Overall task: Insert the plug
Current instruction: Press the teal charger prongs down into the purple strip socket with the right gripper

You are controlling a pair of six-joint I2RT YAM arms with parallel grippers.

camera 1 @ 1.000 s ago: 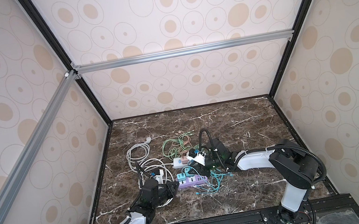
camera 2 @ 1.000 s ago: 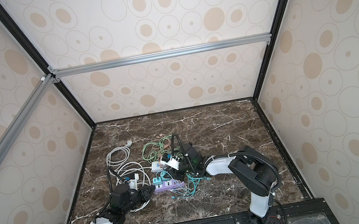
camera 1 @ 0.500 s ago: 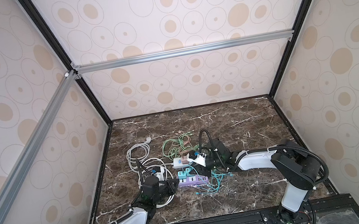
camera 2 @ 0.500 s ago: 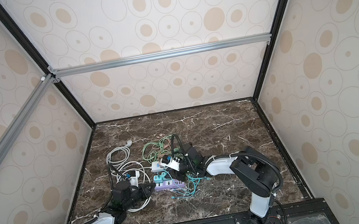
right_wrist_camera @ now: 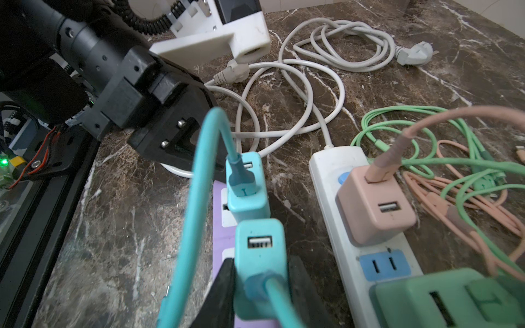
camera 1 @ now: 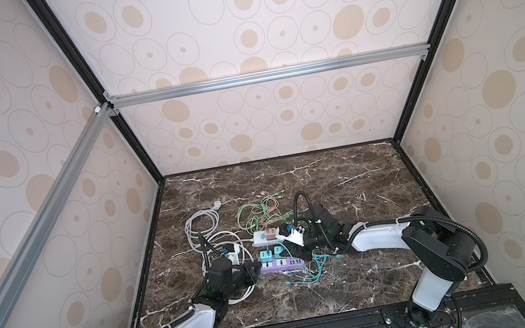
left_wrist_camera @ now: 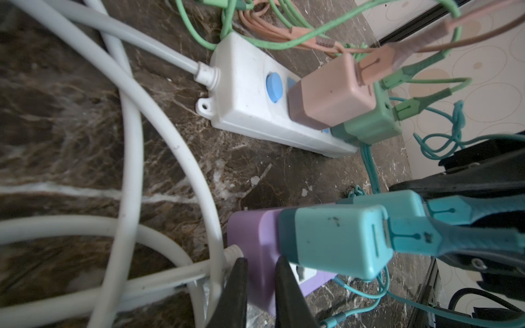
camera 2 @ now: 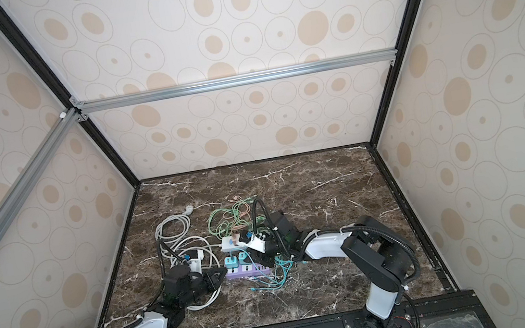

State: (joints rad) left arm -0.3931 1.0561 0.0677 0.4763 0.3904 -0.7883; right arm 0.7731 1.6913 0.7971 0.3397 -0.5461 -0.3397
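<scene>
Left pincer (left_wrist_camera: pixel 260 262) sits narrow, pinching the end of the purple power strip (left_wrist_camera: pixel 255 230) near the counter's (camera 1: pixel 363 281) front edge, left of middle. On that strip there's the other teal charger (right_wrist_camera: pixel 248 196), then the teal charger (right_wrist_camera: pixel 260 230) right beside it, clamped in the right pincer (right_wrist_camera: pixel 260 265). White power strip (right_wrist_camera: pixel 326 181) lies just behind, toward the back edge.

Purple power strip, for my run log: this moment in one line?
left gripper: clamping purple power strip end | right gripper: gripping teal charger | seating: unclear
</scene>
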